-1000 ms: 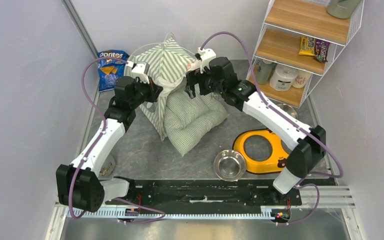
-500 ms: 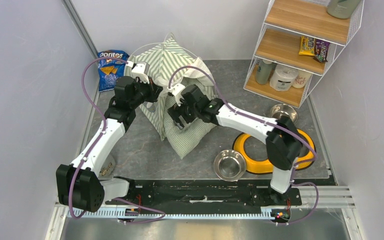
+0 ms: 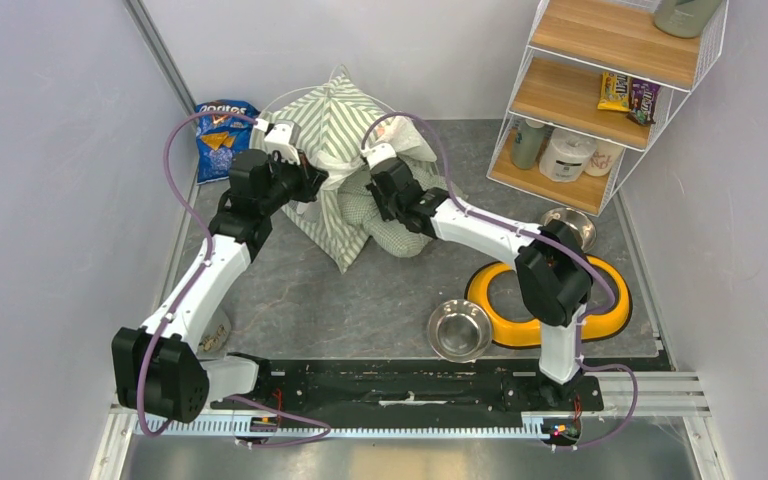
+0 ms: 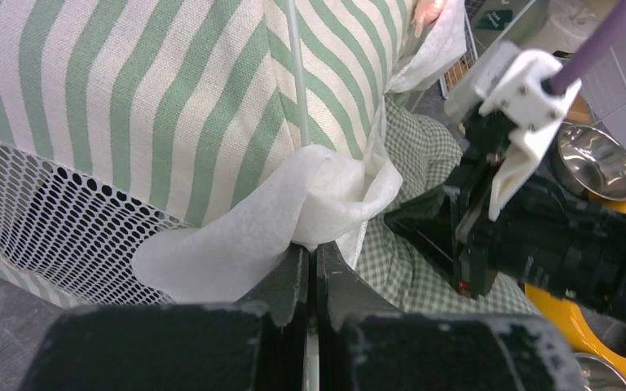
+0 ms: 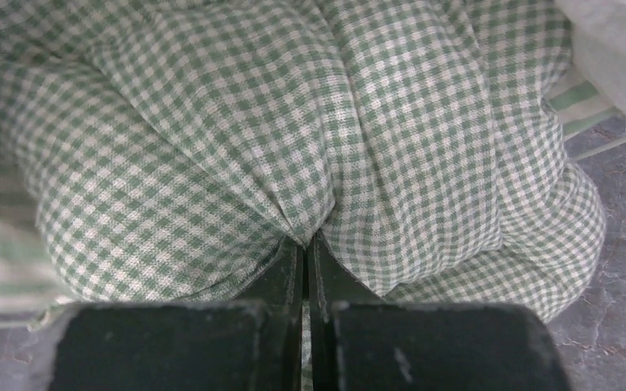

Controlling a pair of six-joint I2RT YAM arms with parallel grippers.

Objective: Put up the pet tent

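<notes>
Now the left jaws are pinching a white flap (image 4: 310,195) of the limp pet tent (image 4: 130,98), right jaws clamping the cushion (image 5: 293,147).

My left arm (image 3: 205,280) and right arm (image 3: 490,232) carry white link shells between black joint housings. Above the black base rail (image 3: 410,385), a purple cable (image 3: 167,165) loops off each wrist. My left gripper (image 4: 310,251) and right gripper (image 5: 306,244) have matte black fingers (image 4: 289,281). A white bracket (image 4: 526,81) tops each.
</notes>
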